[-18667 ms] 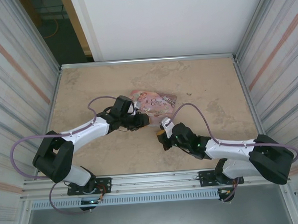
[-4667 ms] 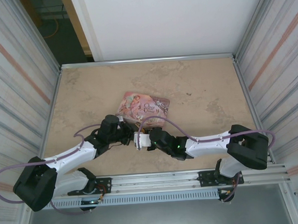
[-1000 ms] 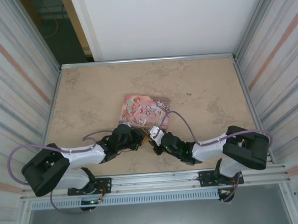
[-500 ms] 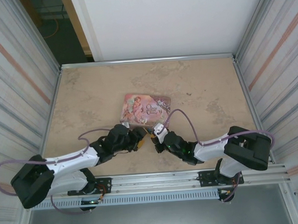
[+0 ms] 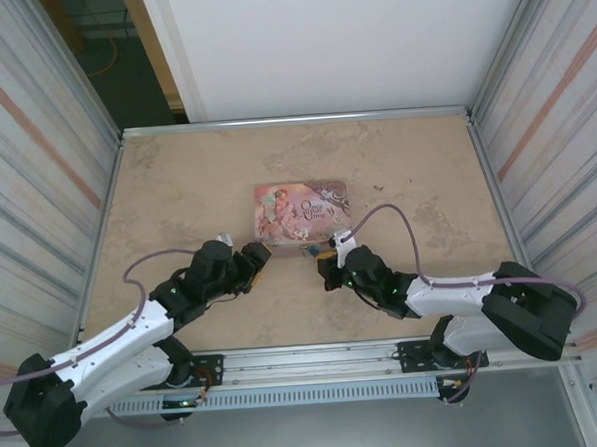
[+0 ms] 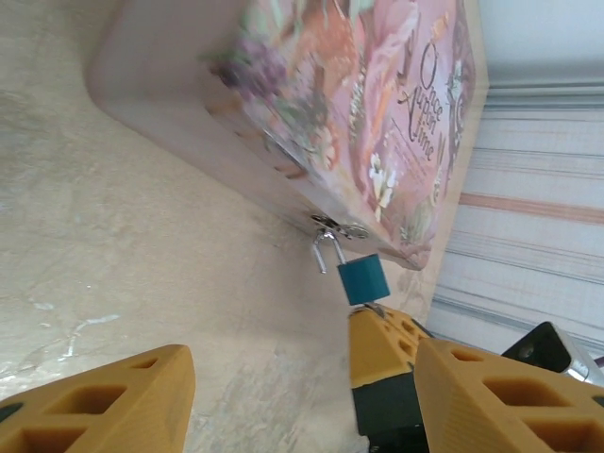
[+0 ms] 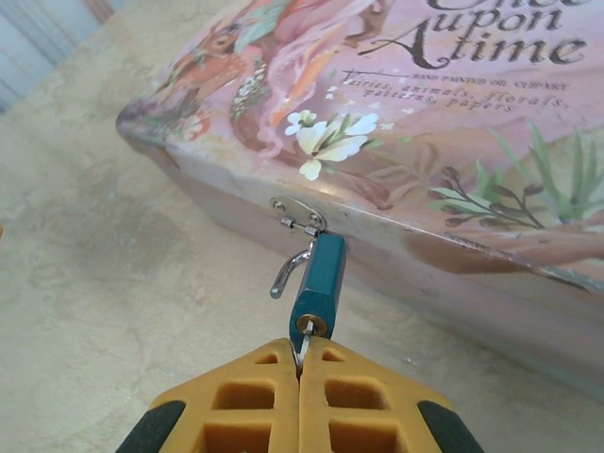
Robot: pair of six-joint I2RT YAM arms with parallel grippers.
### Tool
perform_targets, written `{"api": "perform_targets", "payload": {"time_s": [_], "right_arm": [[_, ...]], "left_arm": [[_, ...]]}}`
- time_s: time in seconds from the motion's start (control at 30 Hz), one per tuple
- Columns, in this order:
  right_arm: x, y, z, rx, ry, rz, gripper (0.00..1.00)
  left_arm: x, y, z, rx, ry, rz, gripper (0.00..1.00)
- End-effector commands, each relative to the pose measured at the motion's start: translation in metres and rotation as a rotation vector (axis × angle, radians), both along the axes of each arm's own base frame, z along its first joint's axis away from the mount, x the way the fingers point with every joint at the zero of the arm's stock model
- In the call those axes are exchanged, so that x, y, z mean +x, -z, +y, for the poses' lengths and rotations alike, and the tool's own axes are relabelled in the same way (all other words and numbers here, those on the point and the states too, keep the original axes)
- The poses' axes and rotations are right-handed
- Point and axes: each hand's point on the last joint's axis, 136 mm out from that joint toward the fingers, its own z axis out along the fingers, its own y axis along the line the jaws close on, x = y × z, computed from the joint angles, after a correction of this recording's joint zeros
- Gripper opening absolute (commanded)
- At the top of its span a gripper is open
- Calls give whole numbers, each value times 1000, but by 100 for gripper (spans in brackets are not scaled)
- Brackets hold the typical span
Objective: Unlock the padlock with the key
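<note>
Small teal-blue metal padlock [image 7: 318,274] sits dead ahead of the right gripper [image 7: 301,353], keyhole end right at the fingertips, body pointing away from them. Tiny thin metal key [image 7: 304,337] is in the brass keyhole, with just a sliver of blade showing between lock and fingers. Right gripper is clamped on that key, yellow fingers [image 7: 255,387] pressed together with no gap.

Silvery shackle [image 7: 288,269] is at the far end of the lock from the gripper, hooked through a small wire hasp loop [image 7: 300,219]. One shackle leg looks clear of the body, curling off to the left of it in the right wrist view. Can't confirm it's fully released.

Pink illustrated rectangular tin box [image 7: 425,104] lies just beyond the padlock. The hasp is on its front wall, which faces the right gripper. The tin is flat on the beige mottled tabletop [image 5: 426,177].

Left gripper [image 6: 302,363] has its jaws spread wide and holds nothing, with one yellow finger [image 6: 104,406] at each bottom corner of its own wrist view. From there the padlock hangs off the tin ahead of it and toward its right finger, not touched. One yellow finger of the right gripper sits just under the lock.

From the top camera, the left gripper is near the tin's near-left corner, off to the left of the right gripper with a clear gap between the two. Right gripper is just in front of the tin's near edge.
</note>
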Motion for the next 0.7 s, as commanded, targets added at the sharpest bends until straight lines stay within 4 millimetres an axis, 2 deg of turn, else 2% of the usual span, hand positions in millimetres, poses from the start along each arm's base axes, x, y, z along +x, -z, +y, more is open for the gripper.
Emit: {"api": "perform_targets", "payload": {"time_s": [0.0,0.2,0.67], "right_arm": [[-4,1,-10,99,59,144,0],[-2,6,-24,173,144,228,0],[4,31,-38,272,250,348,0]], "left_arm": [[5,-11,7,35,-11,-38,63],[8,-12,6,28,-9,-37,63],[9,-10,3,22,0,-22,64]]}}
